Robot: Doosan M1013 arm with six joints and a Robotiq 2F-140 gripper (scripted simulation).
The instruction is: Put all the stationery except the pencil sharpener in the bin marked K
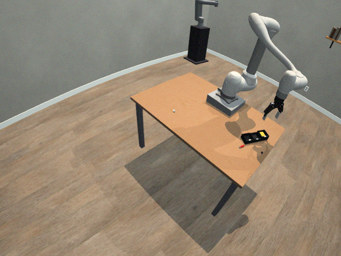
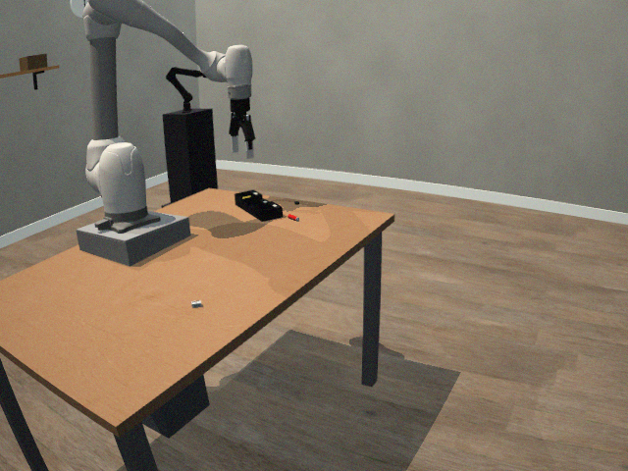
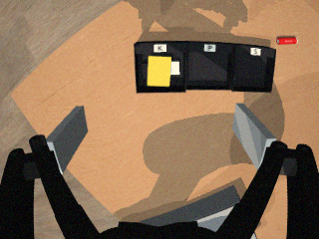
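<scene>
A black row of three bins [image 3: 205, 67] stands near the table's end; it also shows in the top view [image 1: 254, 136] and the exterior view [image 2: 258, 204]. The bin marked K holds a yellow pad [image 3: 159, 71] and a small white piece [image 3: 174, 68]. The other two bins look empty. A small red thing [image 3: 286, 40] [image 1: 241, 146] lies on the table beside the row. A small black round thing [image 1: 261, 151] lies near the table's edge. A small white thing [image 1: 173, 110] lies far off mid-table. My gripper [image 3: 159, 118] [image 1: 271, 116] is open and empty, high above the bins.
The arm's grey base [image 1: 225, 102] stands on the table behind the bins. The table's corner and edges are close to the bins. A black pedestal with another arm [image 1: 198, 44] stands on the floor by the wall.
</scene>
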